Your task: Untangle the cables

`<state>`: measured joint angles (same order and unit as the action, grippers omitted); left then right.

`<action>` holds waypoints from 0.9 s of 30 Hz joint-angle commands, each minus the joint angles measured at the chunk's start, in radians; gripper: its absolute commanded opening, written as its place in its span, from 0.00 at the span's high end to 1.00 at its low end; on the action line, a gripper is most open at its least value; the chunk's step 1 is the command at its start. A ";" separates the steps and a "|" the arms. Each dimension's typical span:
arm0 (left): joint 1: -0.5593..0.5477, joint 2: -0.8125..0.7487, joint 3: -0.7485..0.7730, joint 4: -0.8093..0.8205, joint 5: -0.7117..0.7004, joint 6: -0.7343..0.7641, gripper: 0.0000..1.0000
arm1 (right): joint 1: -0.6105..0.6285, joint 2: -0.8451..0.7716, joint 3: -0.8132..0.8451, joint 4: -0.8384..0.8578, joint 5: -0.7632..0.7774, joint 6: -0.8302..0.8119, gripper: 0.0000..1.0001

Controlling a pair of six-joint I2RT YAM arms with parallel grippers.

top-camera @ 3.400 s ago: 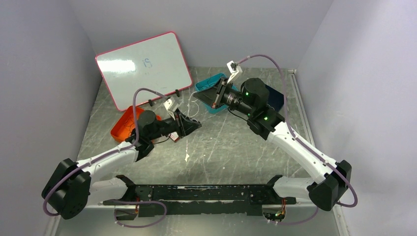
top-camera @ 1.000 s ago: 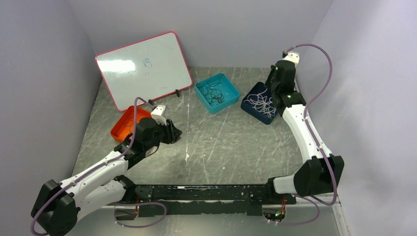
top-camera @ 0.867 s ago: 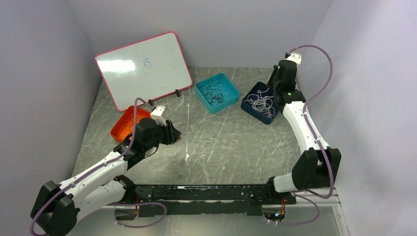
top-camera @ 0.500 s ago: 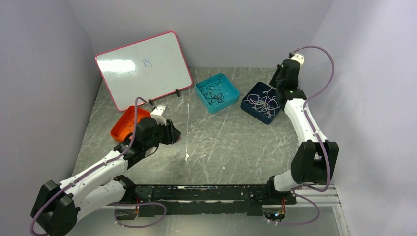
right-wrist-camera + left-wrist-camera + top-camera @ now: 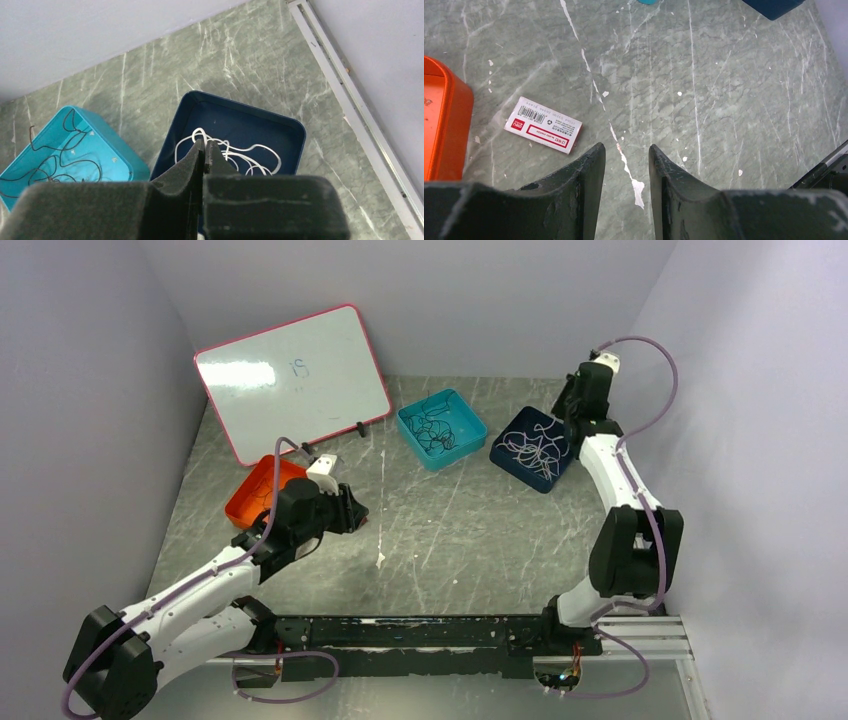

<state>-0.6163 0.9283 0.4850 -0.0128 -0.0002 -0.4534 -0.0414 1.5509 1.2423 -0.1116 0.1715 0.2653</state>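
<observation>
Two lots of cables, is it?
Yes. Thin white cables (image 5: 250, 150) lie in loose, overlapping loops in the dark blue tray (image 5: 250, 107), and fine black cables (image 5: 55, 160) are curled in the teal tray (image 5: 107, 134) just beside it.
And the fingers?
The right gripper (image 5: 204, 144) has its fingers pressed together on a thin white cable. It hangs above the blue tray, and from its own camera the tips hold the cable at the left loops of the white tangle.
The left one?
The left gripper (image 5: 626, 150) has its fingers apart and empty over the bare table (image 5: 724, 100), well away from both bunches. A small label (image 5: 544, 131) and an orange tray (image 5: 449, 125) are nearer to it.
</observation>
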 commanded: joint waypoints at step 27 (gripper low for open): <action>0.006 0.019 0.024 -0.008 -0.009 -0.017 0.56 | -0.028 0.281 0.105 -0.050 0.027 0.009 0.50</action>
<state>-0.6159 0.9352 0.4850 -0.0288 -0.0059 -0.4610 -0.0601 1.8614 1.3239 -0.1459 0.1577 0.2871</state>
